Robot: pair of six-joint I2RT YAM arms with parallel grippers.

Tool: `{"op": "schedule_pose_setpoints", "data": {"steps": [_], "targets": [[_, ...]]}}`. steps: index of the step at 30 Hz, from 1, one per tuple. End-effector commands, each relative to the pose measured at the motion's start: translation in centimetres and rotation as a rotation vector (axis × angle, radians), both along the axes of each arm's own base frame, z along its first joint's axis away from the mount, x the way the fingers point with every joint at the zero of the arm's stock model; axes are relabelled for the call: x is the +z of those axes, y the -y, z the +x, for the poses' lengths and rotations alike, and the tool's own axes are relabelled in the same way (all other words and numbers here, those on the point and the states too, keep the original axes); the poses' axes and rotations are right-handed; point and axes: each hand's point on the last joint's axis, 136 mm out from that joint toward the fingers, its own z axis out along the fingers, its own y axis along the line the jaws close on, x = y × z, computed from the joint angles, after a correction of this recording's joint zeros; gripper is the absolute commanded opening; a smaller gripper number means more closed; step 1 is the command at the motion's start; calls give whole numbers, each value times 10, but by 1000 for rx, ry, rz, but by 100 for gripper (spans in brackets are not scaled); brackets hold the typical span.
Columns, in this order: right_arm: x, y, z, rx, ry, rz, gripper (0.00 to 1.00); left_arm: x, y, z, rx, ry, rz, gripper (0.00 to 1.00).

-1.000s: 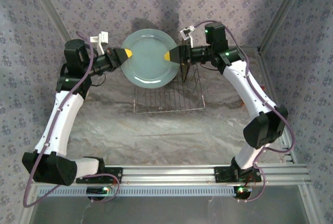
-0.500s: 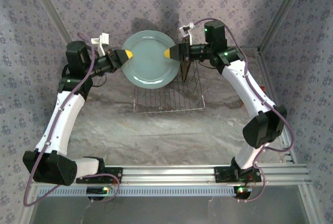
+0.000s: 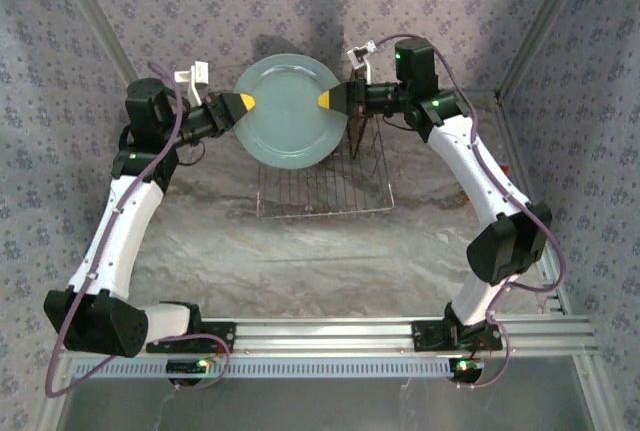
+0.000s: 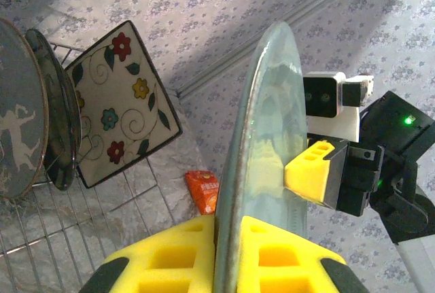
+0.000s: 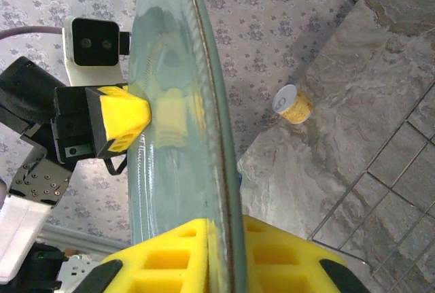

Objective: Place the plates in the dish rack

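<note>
A plain pale grey-blue plate [image 3: 287,111] hangs upright in the air above the back of the dish rack [image 3: 325,189]. My left gripper [image 3: 243,103] is shut on its left rim and my right gripper [image 3: 326,101] is shut on its right rim. In the left wrist view the plate [image 4: 266,123] stands edge-on between the left gripper [image 4: 228,242] pads. Three other plates stand in the rack [image 4: 61,221]: a square flowered one [image 4: 119,102], a dark-rimmed one [image 4: 58,130] and a greyish deer one [image 4: 17,136]. The right wrist view has the plate [image 5: 173,136] pinched by the right gripper [image 5: 228,252].
An orange snack packet [image 4: 204,190] lies on the table beyond the rack. A small yellow cup [image 5: 293,102] stands on the marbled table near the patterned left wall. The standing plates [image 3: 358,131] occupy the rack's right end; its wires to the left are bare.
The right gripper has closed onto the plate's right rim. The plate, held by both grippers now, has shifted slightly; the left grip is unchanged.
</note>
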Motion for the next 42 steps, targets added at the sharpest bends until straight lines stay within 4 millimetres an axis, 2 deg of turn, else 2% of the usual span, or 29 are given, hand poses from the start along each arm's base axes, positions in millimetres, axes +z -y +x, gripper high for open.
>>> {"op": "schedule_pose_setpoints", "data": {"steps": [1,5,8,11,15,16,23,29,36,42], "targets": [[11,-4,-10,46,81,14,0,38,-4,-6,14,107,-41,0],[12,-3,-10,41,82,12,0,36,-4,-5,18,102,-37,1],[12,-3,-10,41,80,11,0,34,-5,-5,23,99,-31,7],[12,-3,-9,37,79,10,0,31,-5,-4,28,93,-19,17],[10,-3,-6,31,71,4,0,26,-7,-2,37,87,-2,38],[10,-4,-6,30,71,4,0,25,-7,-2,39,85,1,40],[3,-5,0,11,51,-14,0,17,-9,0,51,73,21,47],[-8,-3,12,-51,27,-62,0,11,-17,-2,101,76,116,65],[-18,2,30,-193,32,-158,0,9,-34,-7,168,86,206,76],[-19,6,45,-361,77,-273,0,12,-50,-12,220,99,248,80]]}}
